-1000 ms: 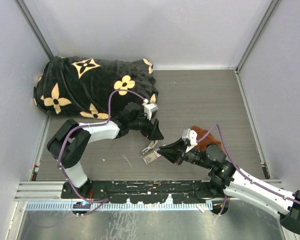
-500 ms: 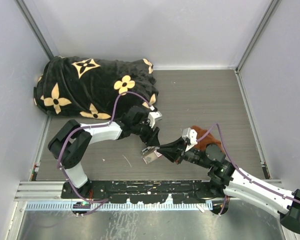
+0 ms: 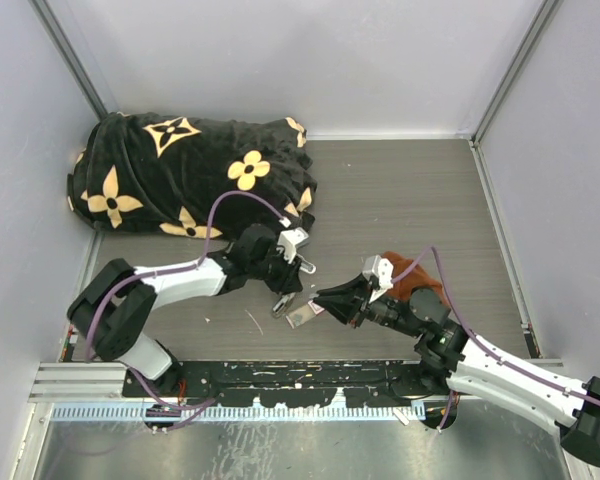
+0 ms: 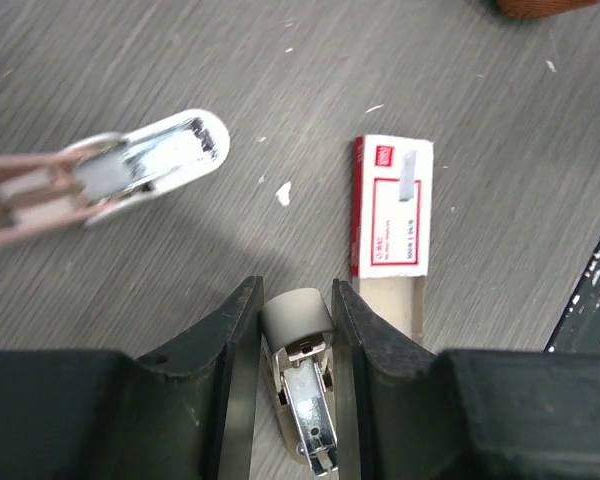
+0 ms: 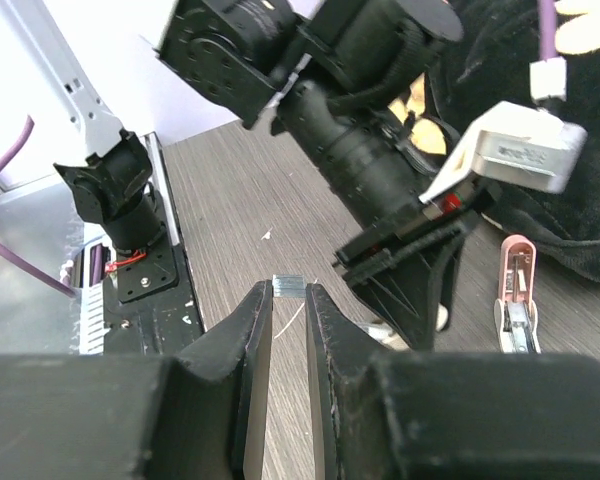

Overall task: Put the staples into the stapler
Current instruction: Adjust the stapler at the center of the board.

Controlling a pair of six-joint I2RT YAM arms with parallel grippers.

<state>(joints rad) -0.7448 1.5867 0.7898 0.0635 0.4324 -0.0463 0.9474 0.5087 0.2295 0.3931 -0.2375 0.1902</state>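
Right gripper point(image 5: 290, 300) pinches the staples point(image 5: 289, 287) above the table point(image 3: 400, 190); left gripper point(image 4: 295, 300) clasps the stapler point(image 4: 298, 322) by the far end. Sliding them in is not yet done, I judge.

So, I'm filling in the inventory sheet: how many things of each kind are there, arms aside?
Cloths: 2 (black flowered blanket, rust-brown cloth)
Staplers: 2
Staple box: 1
Staple strip: 1
Total: 6
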